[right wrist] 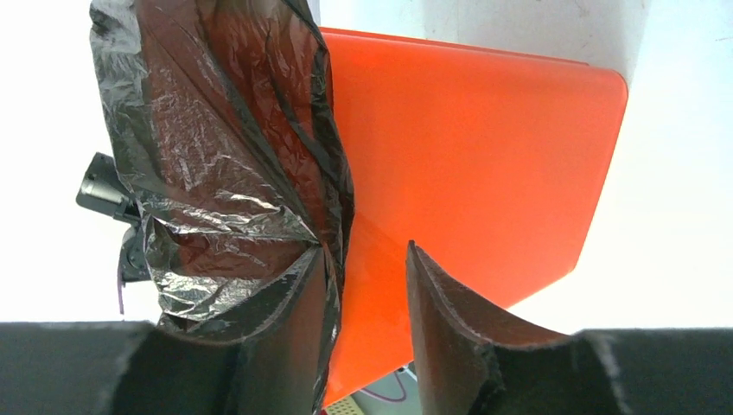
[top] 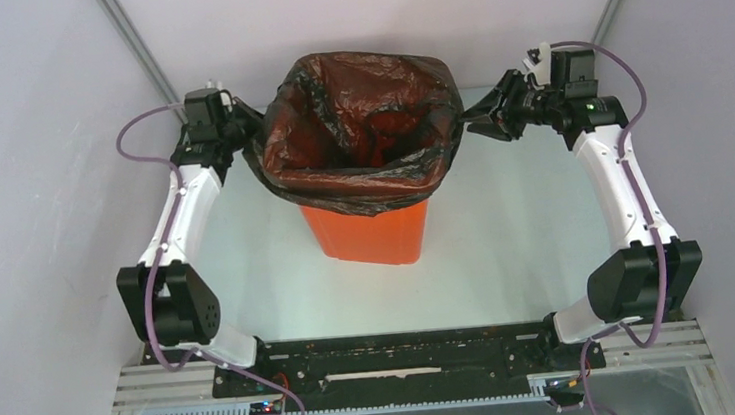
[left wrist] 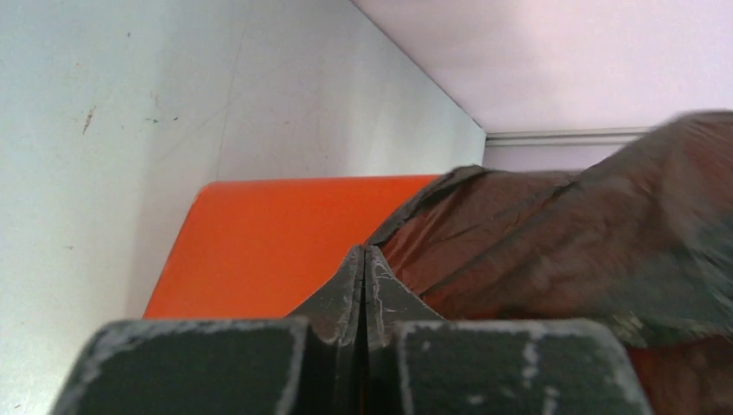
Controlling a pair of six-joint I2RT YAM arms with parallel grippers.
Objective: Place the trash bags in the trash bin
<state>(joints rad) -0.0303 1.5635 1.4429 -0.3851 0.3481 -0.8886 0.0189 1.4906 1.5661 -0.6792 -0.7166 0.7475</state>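
Observation:
The orange trash bin (top: 371, 232) stands mid-table. The black trash bag (top: 361, 118) is spread open over its top and hangs down over the rim, hiding it. My left gripper (top: 248, 128) is at the bag's left edge. In the left wrist view its jaws (left wrist: 365, 252) are pressed together at the bag's edge (left wrist: 562, 233), beside the bin wall (left wrist: 277, 242). My right gripper (top: 476, 118) is at the bag's right edge. In the right wrist view it (right wrist: 372, 251) is open. The bag (right wrist: 225, 173) lies against one finger, and the bin wall (right wrist: 484, 147) shows in the gap.
The pale table (top: 507, 245) is enclosed by white walls on the left, right and back. Metal corner posts (top: 133, 37) rise at the back. The arms' mounting rail (top: 387, 361) runs along the near edge.

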